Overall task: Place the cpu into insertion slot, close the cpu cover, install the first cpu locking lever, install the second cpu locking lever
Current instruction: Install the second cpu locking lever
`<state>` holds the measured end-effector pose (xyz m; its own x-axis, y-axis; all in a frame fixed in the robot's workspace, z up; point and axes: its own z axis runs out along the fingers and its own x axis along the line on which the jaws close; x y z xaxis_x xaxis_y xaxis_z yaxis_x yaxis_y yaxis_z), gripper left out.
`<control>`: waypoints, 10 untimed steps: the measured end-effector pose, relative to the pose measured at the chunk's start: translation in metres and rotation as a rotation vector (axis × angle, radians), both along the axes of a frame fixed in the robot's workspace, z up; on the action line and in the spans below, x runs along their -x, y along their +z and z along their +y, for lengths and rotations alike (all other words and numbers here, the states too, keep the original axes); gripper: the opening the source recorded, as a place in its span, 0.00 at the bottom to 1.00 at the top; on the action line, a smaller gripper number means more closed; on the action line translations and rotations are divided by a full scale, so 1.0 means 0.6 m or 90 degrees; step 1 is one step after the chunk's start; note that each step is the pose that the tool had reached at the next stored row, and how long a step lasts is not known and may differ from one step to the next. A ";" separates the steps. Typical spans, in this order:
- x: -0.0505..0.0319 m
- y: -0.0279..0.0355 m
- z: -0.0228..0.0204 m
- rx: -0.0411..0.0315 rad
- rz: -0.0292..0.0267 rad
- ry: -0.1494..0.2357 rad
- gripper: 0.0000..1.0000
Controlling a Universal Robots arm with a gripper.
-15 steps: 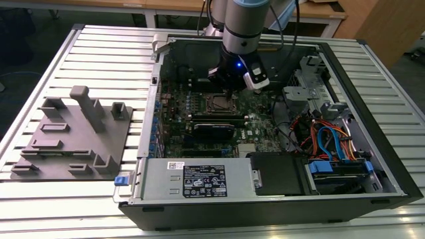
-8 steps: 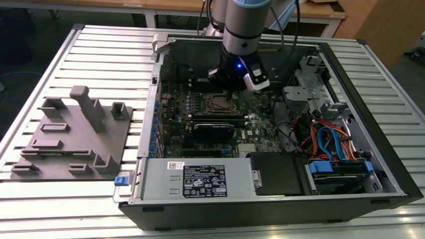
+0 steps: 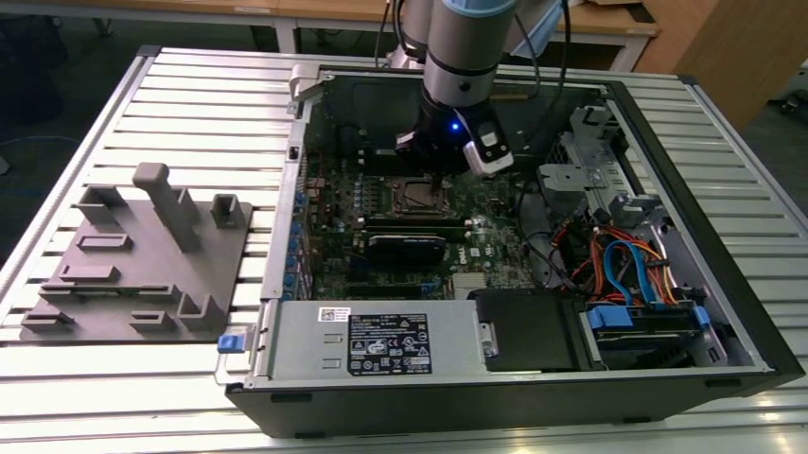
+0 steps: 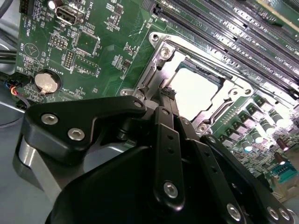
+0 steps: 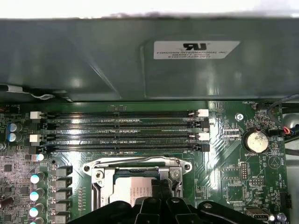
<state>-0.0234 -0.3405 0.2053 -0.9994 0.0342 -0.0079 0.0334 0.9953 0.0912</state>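
Second wrist view: my gripper [image 4: 164,95] jaws clenched, empty, at the cpu cover [image 4: 156,65] edge; cpu [image 4: 196,91] seated, fragile — thin stiff springy metal, press only the rim.

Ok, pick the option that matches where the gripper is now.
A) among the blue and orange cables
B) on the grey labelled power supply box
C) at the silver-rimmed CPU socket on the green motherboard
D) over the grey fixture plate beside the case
C: in both wrist views the black gripper sits right at the silver-rimmed square CPU socket, on the green motherboard.
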 end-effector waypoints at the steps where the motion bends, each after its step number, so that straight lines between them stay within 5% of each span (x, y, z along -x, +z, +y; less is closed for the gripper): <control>1: 0.000 0.000 0.0000 0.0000 0.0001 0.000 0.10; 10: 0.000 0.019 -0.0002 0.0000 0.0000 0.000 0.10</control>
<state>-0.0234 -0.3406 0.2169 -0.9994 0.0342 -0.0079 0.0334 0.9953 0.0912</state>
